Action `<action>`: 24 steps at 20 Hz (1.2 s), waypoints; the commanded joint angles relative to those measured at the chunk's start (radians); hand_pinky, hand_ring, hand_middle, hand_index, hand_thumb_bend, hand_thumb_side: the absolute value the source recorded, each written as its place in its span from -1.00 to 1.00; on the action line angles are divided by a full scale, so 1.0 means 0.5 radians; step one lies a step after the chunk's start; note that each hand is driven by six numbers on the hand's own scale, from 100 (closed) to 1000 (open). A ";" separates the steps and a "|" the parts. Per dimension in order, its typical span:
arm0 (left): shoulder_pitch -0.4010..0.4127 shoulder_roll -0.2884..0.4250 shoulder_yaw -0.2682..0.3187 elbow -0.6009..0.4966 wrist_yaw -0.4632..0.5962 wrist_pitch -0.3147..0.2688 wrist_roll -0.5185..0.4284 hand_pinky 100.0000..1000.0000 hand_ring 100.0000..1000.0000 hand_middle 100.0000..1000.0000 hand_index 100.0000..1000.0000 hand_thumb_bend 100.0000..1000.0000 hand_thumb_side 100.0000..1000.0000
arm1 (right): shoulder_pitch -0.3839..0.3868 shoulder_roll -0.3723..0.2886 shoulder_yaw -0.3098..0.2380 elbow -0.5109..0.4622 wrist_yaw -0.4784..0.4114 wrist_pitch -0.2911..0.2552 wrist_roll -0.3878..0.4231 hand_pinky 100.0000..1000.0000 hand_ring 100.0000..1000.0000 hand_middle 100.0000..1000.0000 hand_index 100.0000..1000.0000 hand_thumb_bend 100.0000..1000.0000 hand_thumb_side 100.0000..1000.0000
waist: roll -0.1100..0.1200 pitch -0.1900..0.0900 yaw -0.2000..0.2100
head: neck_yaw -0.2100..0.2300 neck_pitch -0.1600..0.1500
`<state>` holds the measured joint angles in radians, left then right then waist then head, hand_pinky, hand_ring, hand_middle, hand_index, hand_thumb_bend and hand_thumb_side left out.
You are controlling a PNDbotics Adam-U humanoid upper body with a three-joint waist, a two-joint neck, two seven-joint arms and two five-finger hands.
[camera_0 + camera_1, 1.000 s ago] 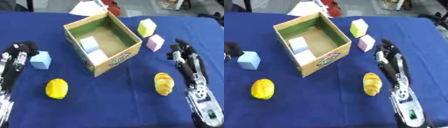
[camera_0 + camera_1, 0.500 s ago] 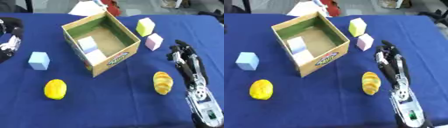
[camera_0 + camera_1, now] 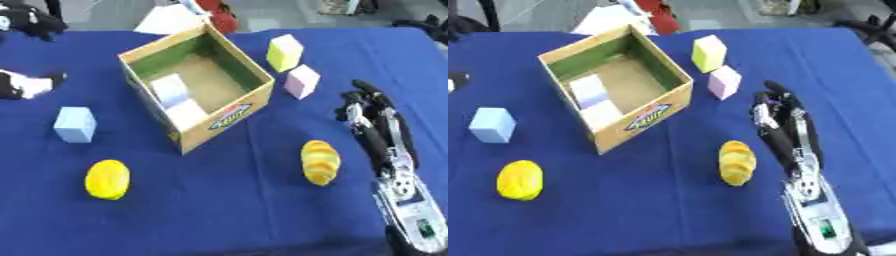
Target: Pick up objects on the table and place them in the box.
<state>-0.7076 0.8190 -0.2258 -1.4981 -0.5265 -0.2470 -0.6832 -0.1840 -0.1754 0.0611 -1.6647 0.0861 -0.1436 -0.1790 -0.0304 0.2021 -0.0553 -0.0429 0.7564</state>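
One open cardboard box [image 3: 140, 60], green-lined, stands on the blue tablecloth [image 3: 262, 210] toward the far centre; a coloured label on its near outer wall cannot be read. Inside it: two pale blocks [image 3: 171, 90], one lilac-white, one white, against the near-left wall.

Loose on the cloth, five items:
- one light blue cube [image 3: 74, 124], left of the box, apart from it;
- one yellow lemon-shaped piece [image 3: 108, 179], near left;
- one yellow ridged bread-like piece [image 3: 320, 161], near right of the box;
- one pale yellow block [image 3: 284, 52], beyond the box's right corner;
- one pink block [image 3: 303, 81], just beside the yellow block, nearer.

Right hand [image 3: 776, 112]: forearm runs up from the lower right corner, fingers curled downward, holding nothing, right of the bread-like piece and below the pink block.

Left hand [image 3: 26, 85]: only a black-and-white part shows at the left edge; finger state cannot be told.
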 commanded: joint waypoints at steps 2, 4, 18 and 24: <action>-0.133 -0.073 -0.043 0.244 -0.268 -0.103 -0.202 0.57 0.48 0.55 0.78 -0.18 -0.80 | -0.008 -0.049 -0.002 -0.015 0.008 -0.006 0.009 0.06 0.08 0.26 0.69 -1.00 0.04 | 0.034 -0.066 -0.009 | -0.002 0.020; -0.175 -0.139 -0.038 0.380 -0.406 -0.109 -0.205 0.57 0.49 0.56 0.78 -0.14 -0.78 | -0.007 -0.049 -0.003 -0.014 0.007 -0.006 0.009 0.06 0.08 0.26 0.69 -1.00 0.04 | 0.033 -0.069 -0.009 | -0.004 0.024; -0.259 -0.351 -0.012 0.857 -0.692 -0.188 -0.139 0.57 0.49 0.58 0.81 -0.13 -0.61 | -0.008 -0.044 -0.001 -0.012 0.002 -0.005 0.019 0.06 0.08 0.26 0.69 -1.00 0.04 | 0.026 -0.068 -0.012 | -0.007 0.027; -0.253 -0.308 0.026 0.790 -0.569 -0.195 -0.190 0.57 0.48 0.58 0.81 -0.16 -0.55 | -0.005 -0.044 -0.005 -0.010 0.002 -0.002 0.016 0.06 0.08 0.26 0.68 -1.00 0.04 | 0.026 -0.069 -0.008 | -0.007 0.027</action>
<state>-0.8251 0.6425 -0.2215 -1.0900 -0.8244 -0.3351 -0.7627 -0.1798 -0.1808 0.0626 -1.6588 0.0860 -0.1448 -0.1718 -0.0301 0.1903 -0.0596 -0.0460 0.7650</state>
